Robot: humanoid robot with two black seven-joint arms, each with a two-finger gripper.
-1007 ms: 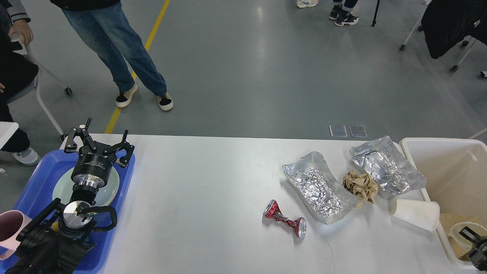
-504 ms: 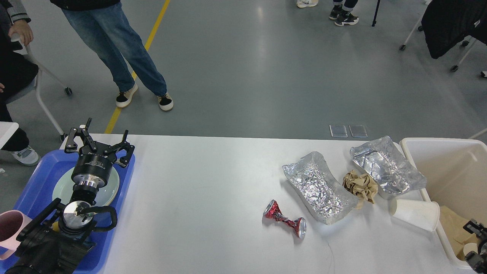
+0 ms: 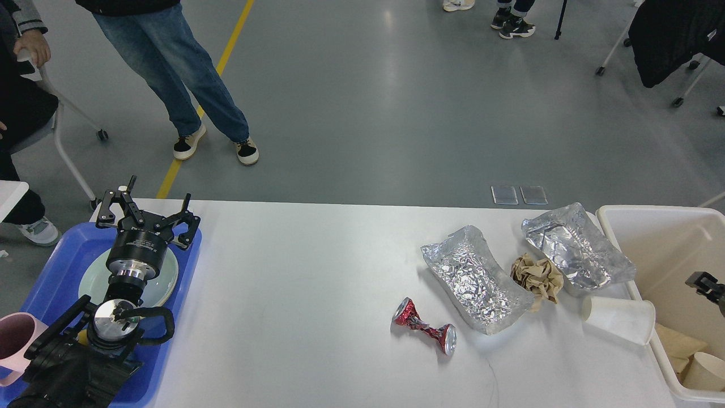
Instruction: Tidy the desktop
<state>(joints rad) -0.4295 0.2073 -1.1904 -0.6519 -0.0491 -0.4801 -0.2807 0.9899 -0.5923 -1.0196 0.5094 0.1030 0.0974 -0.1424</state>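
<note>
- Desktop (image 3: 294,294): white, smooth, hard top filling the lower part of the head view. Fixed surface, likely slick, so light litter will probably skid if nudged.
- Crushed red can (image 3: 425,326) lies alone near mid-table. Looks light and stiff; pinched waist is the best place to grip.
- Two foil trays (image 3: 473,277) (image 3: 578,248): thin, crumple easily. Take by a rim, gently.
- Crumpled brown paper (image 3: 537,276) sits between the trays, touching both. Soft, any pinch works.
- White paper cup (image 3: 618,319) on its side just beside the cream bin (image 3: 657,215). Squashes easily; grip the wall lightly.
- Left gripper (image 3: 148,211) hovers over the pale plate (image 3: 90,283) in the blue tray (image 3: 56,255), fingers spread, empty.
- Right gripper (image 3: 705,283): only a dark tip shows over the bin at frame edge; can't tell its state.
- Wide bare stretch between tray and can gives free travel; the right-side clutter is tight, with the bin wall and table edge close.
</note>
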